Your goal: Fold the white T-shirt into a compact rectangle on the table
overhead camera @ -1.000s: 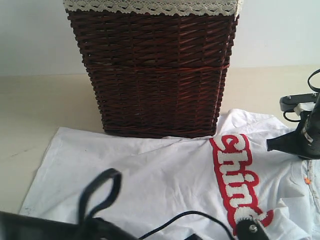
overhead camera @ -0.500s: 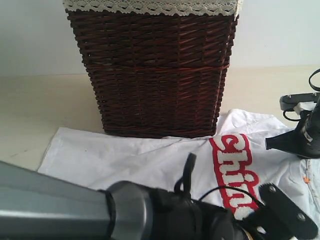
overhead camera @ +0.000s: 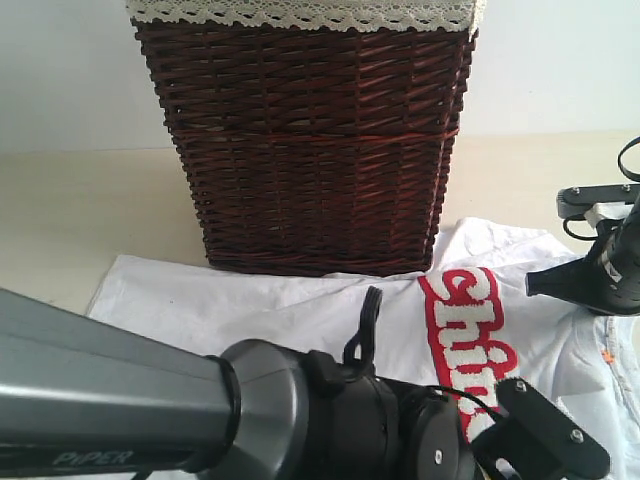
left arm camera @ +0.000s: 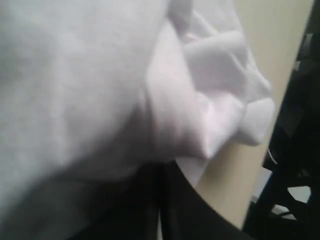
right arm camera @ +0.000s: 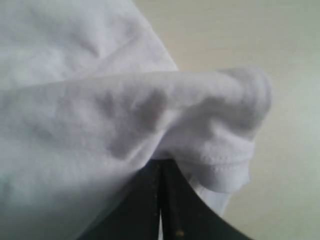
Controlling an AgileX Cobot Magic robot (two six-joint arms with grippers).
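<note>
a white cotton t-shirt with a red chest band of fluffy white letters lay spread on the broad, pale beige table, its far edge touching the foot of a dark brown woven wicker basket lined with cream lace trim. the left gripper had its black jaws pressed together on a bunched fold of the shirt. the right gripper, jaws likewise closed, pinched a stitched hem at the garment's right side.
</note>
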